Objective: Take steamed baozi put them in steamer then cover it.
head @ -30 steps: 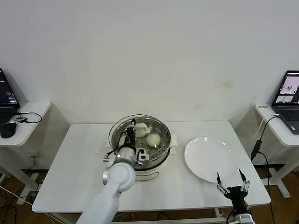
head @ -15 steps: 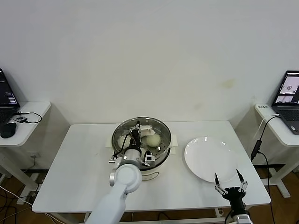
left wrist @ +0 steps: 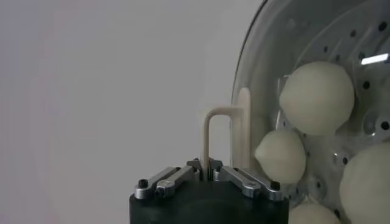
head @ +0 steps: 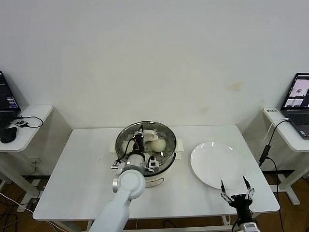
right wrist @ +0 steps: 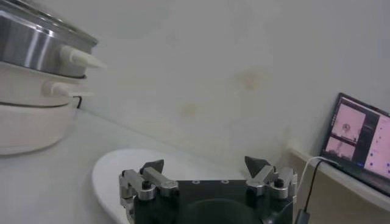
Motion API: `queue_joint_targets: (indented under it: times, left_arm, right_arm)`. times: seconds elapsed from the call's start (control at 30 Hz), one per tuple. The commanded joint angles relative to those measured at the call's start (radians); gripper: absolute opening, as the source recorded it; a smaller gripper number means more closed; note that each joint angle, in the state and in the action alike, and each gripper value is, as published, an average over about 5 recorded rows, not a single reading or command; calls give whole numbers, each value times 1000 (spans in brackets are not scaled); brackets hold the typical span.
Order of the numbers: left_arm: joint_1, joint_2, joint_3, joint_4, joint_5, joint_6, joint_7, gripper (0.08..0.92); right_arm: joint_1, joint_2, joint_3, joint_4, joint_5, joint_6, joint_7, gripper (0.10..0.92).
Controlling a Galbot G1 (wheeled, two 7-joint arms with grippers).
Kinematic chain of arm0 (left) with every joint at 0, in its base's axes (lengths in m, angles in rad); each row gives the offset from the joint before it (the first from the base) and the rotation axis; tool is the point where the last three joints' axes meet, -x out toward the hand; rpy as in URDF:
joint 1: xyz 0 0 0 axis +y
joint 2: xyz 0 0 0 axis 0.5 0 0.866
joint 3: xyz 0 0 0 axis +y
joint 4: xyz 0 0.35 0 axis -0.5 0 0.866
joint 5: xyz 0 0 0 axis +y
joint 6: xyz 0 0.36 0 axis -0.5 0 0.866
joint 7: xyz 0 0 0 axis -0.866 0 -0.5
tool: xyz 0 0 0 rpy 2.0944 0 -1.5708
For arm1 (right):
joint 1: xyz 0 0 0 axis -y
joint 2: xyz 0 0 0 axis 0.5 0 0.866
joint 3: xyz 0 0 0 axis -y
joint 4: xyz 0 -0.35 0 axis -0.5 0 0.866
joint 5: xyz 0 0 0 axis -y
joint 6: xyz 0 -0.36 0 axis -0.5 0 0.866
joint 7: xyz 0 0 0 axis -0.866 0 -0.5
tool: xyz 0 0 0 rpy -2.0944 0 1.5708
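The steamer (head: 165, 163), a shiny steel pot on a white base, stands mid-table. A clear glass lid (left wrist: 268, 67) lies over its mouth. My left gripper (head: 140, 137) is above the pot's middle, shut on the lid's cream loop handle (left wrist: 223, 122). Several cream-white steamed baozi (left wrist: 317, 97) show through the glass on the perforated tray; two of them (head: 159, 144) are plain in the head view. My right gripper (head: 236, 189) hangs open and empty over the table's front right edge, beside the plate.
An empty white plate (head: 217, 164) lies right of the steamer. The steamer's side handles (right wrist: 79, 59) stick out toward the plate. Side desks with laptops (head: 300, 104) stand at both ends of the white table (head: 72, 179).
The lid, held by my left gripper, has shifted a little to the right and now sits centred over the steamer. My right gripper has drawn slightly back toward the front edge.
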Motion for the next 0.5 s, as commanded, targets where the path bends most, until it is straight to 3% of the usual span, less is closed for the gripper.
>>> queue_joint_targets:
  times: [0.03,0.23,0.5]
  left_arm:
    - [9,-8,-9,2,5,-5,-5,149]
    - [20,-12,-13,-5,4,-14,-11,157]
    - [66,3,-14,-96,-25,-14,-11,361]
  right_arm:
    - [-1,1,-3,-1,-6,3,-1,823]
    - [-5,1,-4,0,-12,6,-2,823]
    - [-7,3,-8,-2,-19,9,-2,823]
